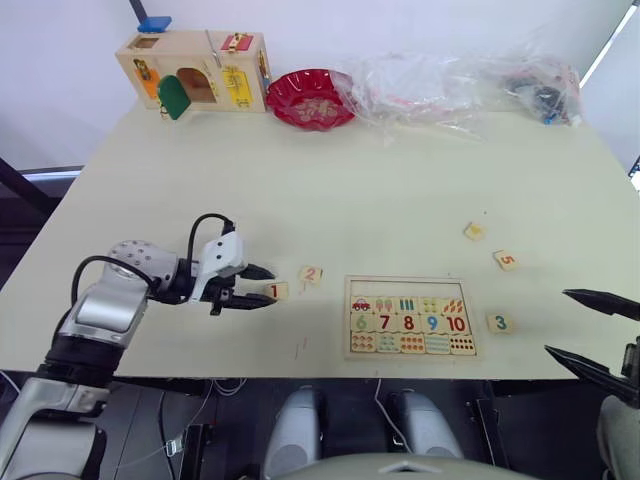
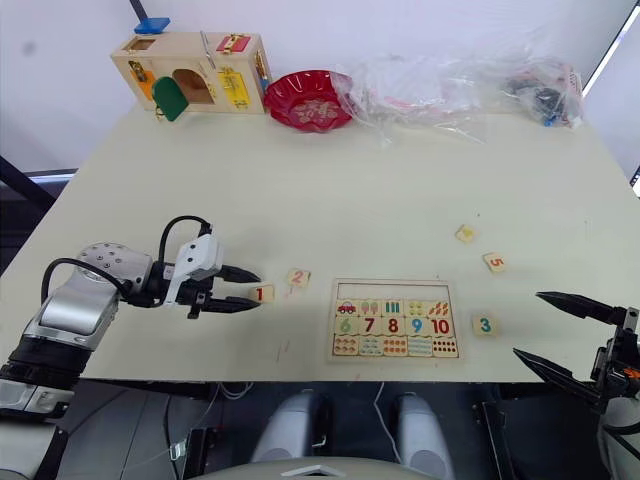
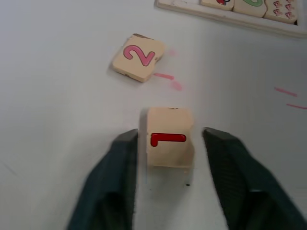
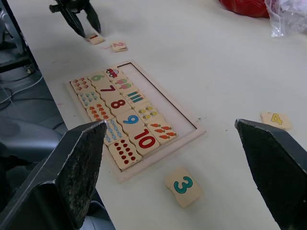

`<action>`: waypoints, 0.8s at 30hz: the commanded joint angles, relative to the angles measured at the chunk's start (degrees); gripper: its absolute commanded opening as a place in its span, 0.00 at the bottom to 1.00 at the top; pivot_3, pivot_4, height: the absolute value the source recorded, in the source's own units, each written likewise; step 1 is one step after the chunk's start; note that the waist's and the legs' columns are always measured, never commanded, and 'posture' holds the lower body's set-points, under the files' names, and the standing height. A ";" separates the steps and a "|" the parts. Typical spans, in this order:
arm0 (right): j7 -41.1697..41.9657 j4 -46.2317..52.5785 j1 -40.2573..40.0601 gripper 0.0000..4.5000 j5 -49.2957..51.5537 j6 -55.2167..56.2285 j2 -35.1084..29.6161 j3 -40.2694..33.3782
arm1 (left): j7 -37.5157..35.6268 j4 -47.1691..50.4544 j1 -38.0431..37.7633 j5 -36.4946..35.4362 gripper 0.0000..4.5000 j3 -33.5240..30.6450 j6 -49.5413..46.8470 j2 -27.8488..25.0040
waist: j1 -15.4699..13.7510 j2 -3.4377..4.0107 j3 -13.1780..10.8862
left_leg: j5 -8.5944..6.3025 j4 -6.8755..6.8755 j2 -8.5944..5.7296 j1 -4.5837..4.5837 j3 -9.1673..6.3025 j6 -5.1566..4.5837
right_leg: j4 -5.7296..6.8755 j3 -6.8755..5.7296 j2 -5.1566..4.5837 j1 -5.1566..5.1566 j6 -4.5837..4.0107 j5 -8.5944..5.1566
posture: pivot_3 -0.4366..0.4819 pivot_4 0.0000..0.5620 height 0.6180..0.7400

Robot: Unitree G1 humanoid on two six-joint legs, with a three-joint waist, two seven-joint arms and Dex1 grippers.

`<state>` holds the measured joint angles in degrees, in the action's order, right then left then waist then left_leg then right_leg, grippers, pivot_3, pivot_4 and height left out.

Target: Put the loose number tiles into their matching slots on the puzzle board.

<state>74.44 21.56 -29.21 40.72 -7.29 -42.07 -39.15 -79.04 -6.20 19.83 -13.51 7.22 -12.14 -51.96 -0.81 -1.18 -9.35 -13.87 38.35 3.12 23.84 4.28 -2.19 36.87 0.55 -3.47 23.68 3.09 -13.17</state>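
Reaching for the first pick: left gripper (image 1: 262,288) low over the table (image 1: 330,190), black fingers (image 3: 117,172) spread and straddling the tile 1 (image 3: 166,142), one finger on each side, neither yet touching as far as can be told. Nothing held. Next move, at a guess: closing squarely on the tile's two opposite edges, then lifting and carrying it across to the empty top row of the puzzle board (image 1: 412,285), which lies beyond the fingertips.

Tile 2 (image 3: 138,56) lying flat just past the fingertips, slightly askew, apart from tile 1. Right gripper (image 2: 560,330) hovering wide open and empty at the table's near edge; tile 3 (image 4: 183,186) between its fingers and a little ahead, tile 4 (image 4: 276,119) farther out, tile 5 (image 1: 506,260) near it.

Tiles: small pale wooden squares, rounded corners, smooth faces, thick enough for an edge grip. Board: flat light-wood frame, shallow recess, lower rows already filled.
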 commanded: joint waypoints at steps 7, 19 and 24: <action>-0.52 1.92 -0.60 1.00 0.10 1.12 1.04 -0.52 | 0.14 -0.68 -0.70 1.87 0.38 -0.35 3.01 -0.53 | -0.02 0.01 0.01 | 0.00 0.00 0.00 -0.01 0.01 0.00 | 0.01 0.01 0.00 -0.01 0.00 0.00 | 0.48 0.27 1.00; -0.96 1.73 -0.18 1.00 -0.10 1.31 0.85 0.26 | 1.07 -1.37 -0.60 1.29 0.38 -0.96 3.61 -0.16 | -0.01 0.02 0.02 | 0.00 0.00 0.00 -0.03 0.01 0.00 | 0.04 0.01 0.00 -0.01 0.00 0.00 | 0.48 0.27 1.00; -1.10 1.67 -0.02 1.00 -0.27 1.53 0.87 0.68 | 1.22 -1.08 -0.78 1.50 0.38 -0.81 3.63 -0.03 | -0.01 0.02 0.02 | 0.00 0.00 0.00 -0.03 0.01 0.00 | 0.04 0.01 0.00 -0.01 0.00 0.00 | 0.48 0.27 1.00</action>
<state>73.35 22.02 -29.33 40.42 -6.76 -41.19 -38.04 -77.90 -7.63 19.30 -11.90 7.19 -8.59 -51.90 -0.83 -1.16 -9.33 -13.87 38.35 3.12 23.81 4.29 -2.19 36.90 0.56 -3.46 23.67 3.08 -13.17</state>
